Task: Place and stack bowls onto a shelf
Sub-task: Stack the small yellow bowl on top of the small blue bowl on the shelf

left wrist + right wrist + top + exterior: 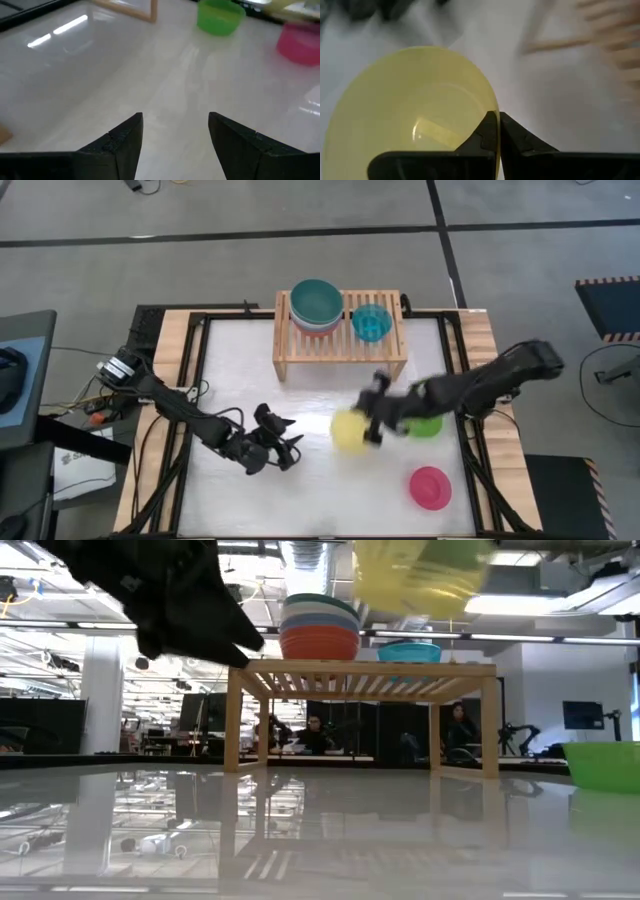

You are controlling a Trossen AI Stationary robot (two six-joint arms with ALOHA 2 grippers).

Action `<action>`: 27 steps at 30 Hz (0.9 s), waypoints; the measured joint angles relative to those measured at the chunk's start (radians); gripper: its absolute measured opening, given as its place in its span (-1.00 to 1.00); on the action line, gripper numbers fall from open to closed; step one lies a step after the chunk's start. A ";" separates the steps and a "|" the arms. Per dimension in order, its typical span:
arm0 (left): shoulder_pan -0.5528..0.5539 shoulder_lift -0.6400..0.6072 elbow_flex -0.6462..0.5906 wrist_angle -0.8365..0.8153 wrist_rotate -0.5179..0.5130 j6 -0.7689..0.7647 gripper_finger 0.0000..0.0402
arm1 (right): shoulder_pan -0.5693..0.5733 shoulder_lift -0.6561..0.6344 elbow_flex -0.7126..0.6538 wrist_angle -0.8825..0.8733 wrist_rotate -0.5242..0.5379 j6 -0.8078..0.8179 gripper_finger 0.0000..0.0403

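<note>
The shelf [340, 352] stands at the table's far middle. On it sit a stack of bowls with a teal one on top [316, 300] and, beside it, a cyan bowl [371, 323]. My right gripper [372, 430] is shut on a yellow bowl [348, 430], which hangs above the table's middle and shows blurred at the top of the low view [420, 575]. A lime green bowl [428, 427] and a pink bowl [430, 487] rest on the table at the right. My left gripper [285, 448] is open over the table's near left, with nothing between its fingers [125, 145]. My right gripper pinches the yellow bowl's rim [487, 107] on the side nearest the arm, one finger [487, 132] inside the bowl and the other [515, 137] outside. The fingers slant down from the table's right side. The bowl is lifted clear of the table, its opening up.
The lime green bowl [220, 17] and the pink bowl [300, 40] lie ahead of my left gripper, across bare white table. The shelf's right end [395, 330] beyond the cyan bowl is bare slats. People sit in the room behind the table.
</note>
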 joint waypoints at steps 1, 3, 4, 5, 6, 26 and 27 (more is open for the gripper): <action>0.005 0.024 0.000 0.025 0.005 0.023 0.05 | -0.038 -0.051 0.000 -0.007 0.026 -0.005 -0.87; 0.019 0.080 0.000 0.075 0.025 0.060 0.05 | -0.118 -0.143 0.000 -0.038 0.073 -0.008 -0.85; 0.028 0.111 0.000 0.107 0.043 0.078 0.05 | -0.164 -0.179 0.000 -0.043 0.095 -0.019 -0.84; 0.036 0.139 0.000 0.127 0.057 0.099 0.05 | -0.219 -0.218 0.000 -0.036 0.115 -0.032 -0.84; 0.045 0.166 0.000 0.153 0.062 0.117 0.05 | -0.269 -0.251 0.000 -0.036 0.129 -0.042 -0.85; 0.254 0.195 0.008 0.314 0.300 0.577 0.05 | -0.930 -0.166 0.003 0.046 -0.276 -0.129 -0.73; 0.261 0.195 0.008 0.308 0.304 0.577 0.05 | -0.940 -0.161 0.010 0.035 -0.279 -0.124 -0.68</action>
